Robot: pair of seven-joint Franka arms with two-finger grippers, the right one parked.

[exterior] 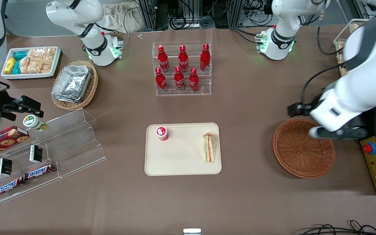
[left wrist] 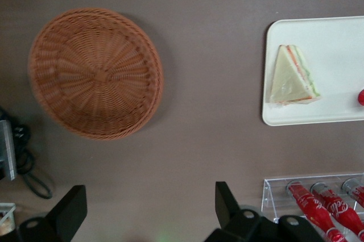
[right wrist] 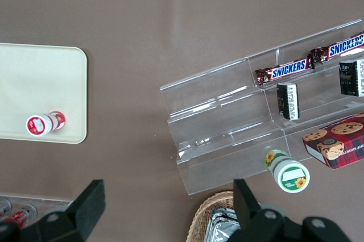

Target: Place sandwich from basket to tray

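Observation:
The sandwich [exterior: 209,147] lies flat on the cream tray [exterior: 183,163], at the tray's end nearest the basket. It also shows in the left wrist view [left wrist: 293,75] on the tray [left wrist: 335,114]. The reddish-brown wicker basket [exterior: 304,148] holds nothing and sits toward the working arm's end of the table; the left wrist view shows its bare inside [left wrist: 96,71]. My left gripper [exterior: 330,132] hangs high over the basket's rim farthest from the front camera. In the left wrist view the gripper [left wrist: 149,208] is open and empty, with bare table under it.
A small red-capped bottle [exterior: 162,133] stands on the tray's end away from the sandwich. A clear rack of red cola bottles [exterior: 182,68] stands farther from the front camera than the tray. A control box with a red button [exterior: 375,163] lies beside the basket.

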